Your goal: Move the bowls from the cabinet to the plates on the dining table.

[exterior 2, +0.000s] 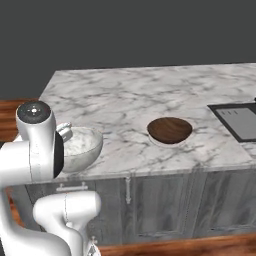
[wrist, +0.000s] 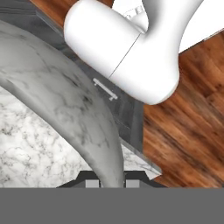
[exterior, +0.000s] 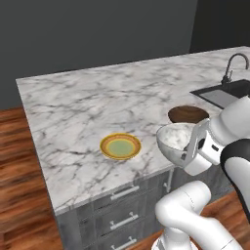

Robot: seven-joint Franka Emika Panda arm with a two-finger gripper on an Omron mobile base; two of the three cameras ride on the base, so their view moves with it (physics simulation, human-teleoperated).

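Clamped on the rim of the marble bowl (exterior: 173, 139), held above the dining table (exterior: 83, 105) edge at 3 o'clock of the yellow plate (exterior: 120, 146), mid-carry judging by this; needed next, probably, a shift toward 9 o'clock, then lowering onto it.

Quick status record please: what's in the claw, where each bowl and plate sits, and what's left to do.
claw: shut on the rim of the marble bowl
marble bowl: carried, tilted, at the near edge of the dining table
wooden bowl: resting on the pale plate, which is mostly hidden under it
yellow plate: bare, on the table left of the marble bowl
left to do: set the marble bowl on the yellow plate
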